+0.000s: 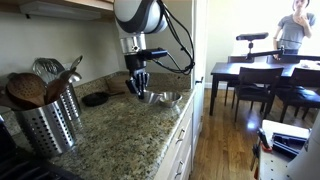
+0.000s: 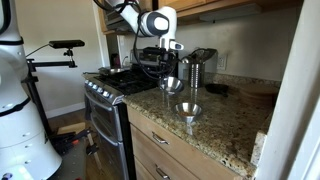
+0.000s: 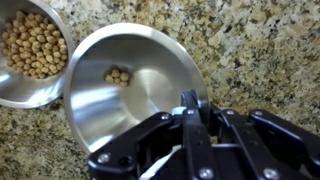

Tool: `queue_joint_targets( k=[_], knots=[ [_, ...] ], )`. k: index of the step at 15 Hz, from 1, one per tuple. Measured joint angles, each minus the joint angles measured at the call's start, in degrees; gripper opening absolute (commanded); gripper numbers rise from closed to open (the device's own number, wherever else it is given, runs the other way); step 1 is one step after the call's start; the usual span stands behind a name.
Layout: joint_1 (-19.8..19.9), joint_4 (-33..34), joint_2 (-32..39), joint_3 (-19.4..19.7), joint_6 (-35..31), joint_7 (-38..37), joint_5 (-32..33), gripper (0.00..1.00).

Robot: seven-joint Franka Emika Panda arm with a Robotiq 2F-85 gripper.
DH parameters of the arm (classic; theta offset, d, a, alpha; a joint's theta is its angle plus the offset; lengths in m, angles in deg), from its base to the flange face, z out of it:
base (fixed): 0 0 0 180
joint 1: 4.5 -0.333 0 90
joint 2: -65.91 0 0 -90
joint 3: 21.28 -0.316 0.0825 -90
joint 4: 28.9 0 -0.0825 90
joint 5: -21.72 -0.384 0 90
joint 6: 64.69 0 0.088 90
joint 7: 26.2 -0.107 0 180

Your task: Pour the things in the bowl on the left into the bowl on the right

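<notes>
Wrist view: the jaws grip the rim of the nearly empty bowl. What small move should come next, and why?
Probably tip the gripped bowl toward the fuller bowl. A few chickpeas lie in it, the gripper has its jaws shut on the rim, and the fuller bowl sits right beside it, so no regrasp seems needed.

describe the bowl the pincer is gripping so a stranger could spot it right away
On the speckled granite countertop sits one steel bowl, and another is held in the air beside it. The gripped bowl is the one whose rim the pincer pinches. It holds only a few chickpeas, while the neighbouring bowl is heaped with them.
</notes>
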Motion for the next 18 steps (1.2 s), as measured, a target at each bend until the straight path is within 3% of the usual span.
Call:
queue_joint_targets(
  k=[18],
  knots=[
    [-3.08, 4.76, 6.47, -0.68, 2.80, -5.26, 4.02, 0.04]
  ],
)
